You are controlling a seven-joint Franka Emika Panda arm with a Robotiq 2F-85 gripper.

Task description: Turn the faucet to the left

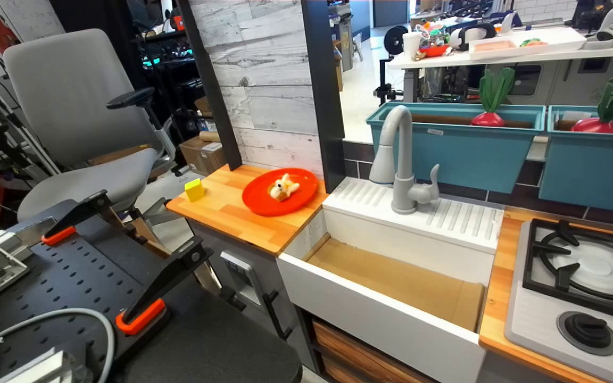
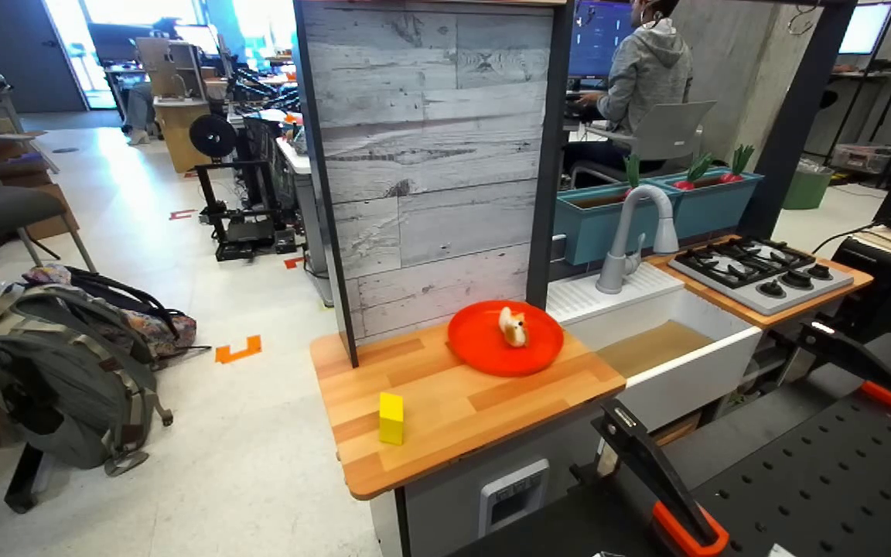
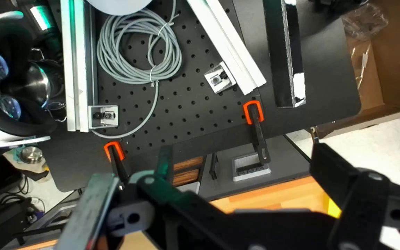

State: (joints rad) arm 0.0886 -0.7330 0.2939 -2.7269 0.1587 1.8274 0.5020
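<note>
The faucet is a tall matte grey tap with an arched spout. It stands upright on the white ribbed ledge behind the white sink. In this exterior view its spout points left and its small lever is on the right of the base. The faucet also shows in an exterior view, with the spout toward the right. My gripper shows only in the wrist view. Its fingers are wide apart with nothing between them. It is away from the faucet, which is out of the wrist view.
A red plate with a small toy and a yellow block are on the wooden counter. A stove and teal planters flank the faucet. Orange-tipped clamps stick out from the black perforated table.
</note>
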